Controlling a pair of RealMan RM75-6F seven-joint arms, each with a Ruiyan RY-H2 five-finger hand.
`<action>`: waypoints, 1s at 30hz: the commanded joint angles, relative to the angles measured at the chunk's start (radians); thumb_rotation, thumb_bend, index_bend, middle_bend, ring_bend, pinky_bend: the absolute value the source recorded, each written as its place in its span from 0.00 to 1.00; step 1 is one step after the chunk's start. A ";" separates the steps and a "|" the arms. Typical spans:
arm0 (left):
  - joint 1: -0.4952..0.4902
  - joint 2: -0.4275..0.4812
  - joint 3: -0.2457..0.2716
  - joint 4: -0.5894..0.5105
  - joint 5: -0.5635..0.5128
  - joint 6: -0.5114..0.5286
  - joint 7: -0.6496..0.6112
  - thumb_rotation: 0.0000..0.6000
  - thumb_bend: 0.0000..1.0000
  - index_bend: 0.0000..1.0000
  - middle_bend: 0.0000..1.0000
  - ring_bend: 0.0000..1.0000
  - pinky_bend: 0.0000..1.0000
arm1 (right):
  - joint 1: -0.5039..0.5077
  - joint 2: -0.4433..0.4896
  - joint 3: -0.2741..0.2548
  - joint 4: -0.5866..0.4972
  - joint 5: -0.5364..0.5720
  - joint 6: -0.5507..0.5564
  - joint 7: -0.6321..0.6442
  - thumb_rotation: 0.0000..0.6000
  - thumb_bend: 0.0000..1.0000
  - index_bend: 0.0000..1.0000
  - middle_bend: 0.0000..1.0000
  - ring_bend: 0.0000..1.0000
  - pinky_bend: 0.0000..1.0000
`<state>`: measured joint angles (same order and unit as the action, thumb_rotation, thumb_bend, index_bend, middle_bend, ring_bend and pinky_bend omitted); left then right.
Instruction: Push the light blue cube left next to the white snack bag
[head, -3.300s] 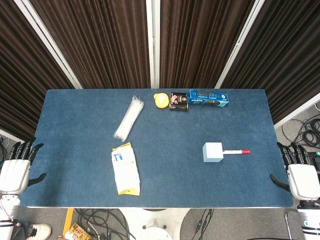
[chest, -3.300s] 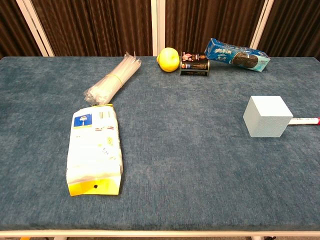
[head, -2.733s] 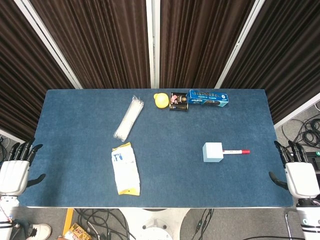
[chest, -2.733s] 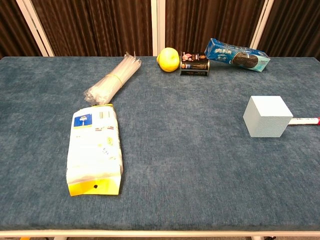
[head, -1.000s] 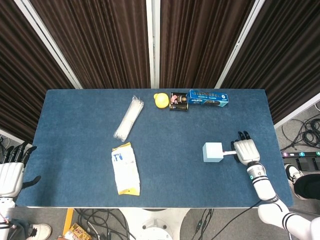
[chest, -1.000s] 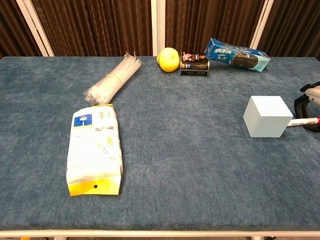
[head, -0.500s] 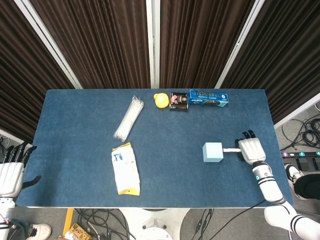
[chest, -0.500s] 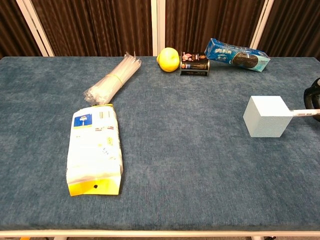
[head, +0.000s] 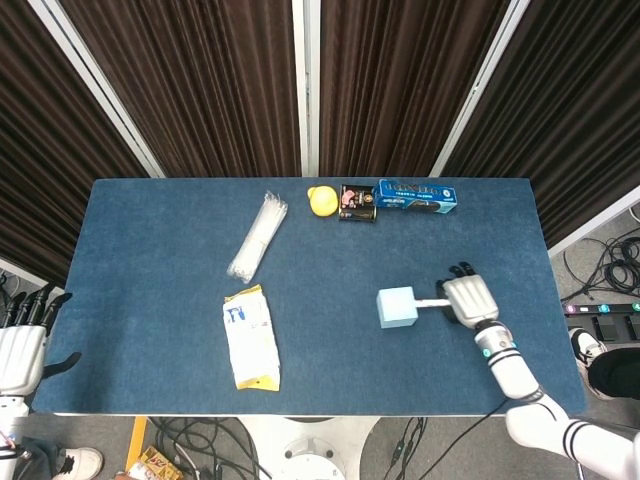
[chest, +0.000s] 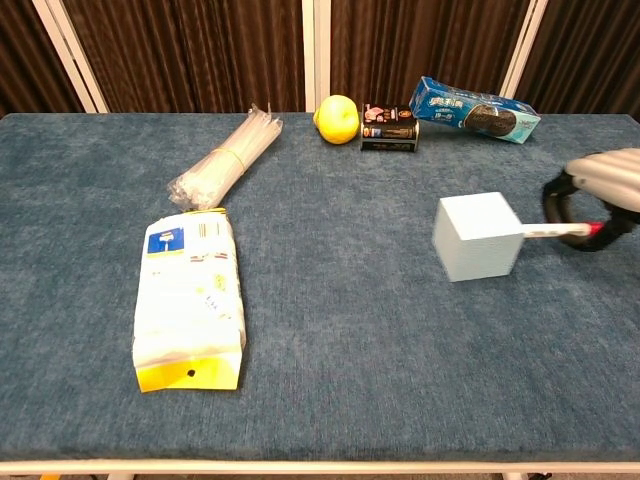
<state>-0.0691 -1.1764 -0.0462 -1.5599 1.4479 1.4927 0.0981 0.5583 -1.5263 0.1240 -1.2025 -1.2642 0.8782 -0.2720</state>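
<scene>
Head view: the cube (head: 397, 308) sits right of mid-table, well apart from the snack bag (head: 251, 338), so most of the push remains. The right hand (head: 468, 299) holds a marker (head: 432, 303) against it. The left hand (head: 22, 350) hangs empty, fingers spread.

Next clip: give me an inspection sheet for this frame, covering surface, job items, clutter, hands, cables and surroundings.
Surface: blue cloth table.
Job's things: light blue cube right of centre, well apart from the white snack bag.
Clutter: straw bundle, lemon, black can, cookie box along the far edge.
Hands: right hand holds a white marker whose end meets the cube; left hand open, off the table edge.
Cables: on the floor below the near edge and at right.
Surroundings: dark curtains with white poles.
</scene>
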 joint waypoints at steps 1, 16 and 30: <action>0.003 -0.003 0.002 0.006 0.000 0.000 -0.004 1.00 0.05 0.22 0.15 0.12 0.10 | 0.034 -0.027 0.016 -0.023 0.020 -0.027 -0.035 1.00 0.48 0.63 0.57 0.17 0.13; 0.011 -0.004 0.002 0.011 -0.001 0.006 -0.012 1.00 0.05 0.22 0.15 0.12 0.10 | 0.130 -0.063 0.024 -0.119 0.132 -0.065 -0.220 1.00 0.48 0.64 0.57 0.17 0.13; 0.008 0.002 0.000 -0.006 0.008 0.009 0.005 1.00 0.05 0.22 0.15 0.12 0.10 | 0.163 -0.050 0.005 -0.187 0.164 -0.078 -0.235 1.00 0.48 0.64 0.57 0.17 0.13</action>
<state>-0.0611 -1.1746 -0.0462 -1.5654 1.4564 1.5021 0.1026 0.7149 -1.5700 0.1276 -1.3856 -1.1053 0.8056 -0.5020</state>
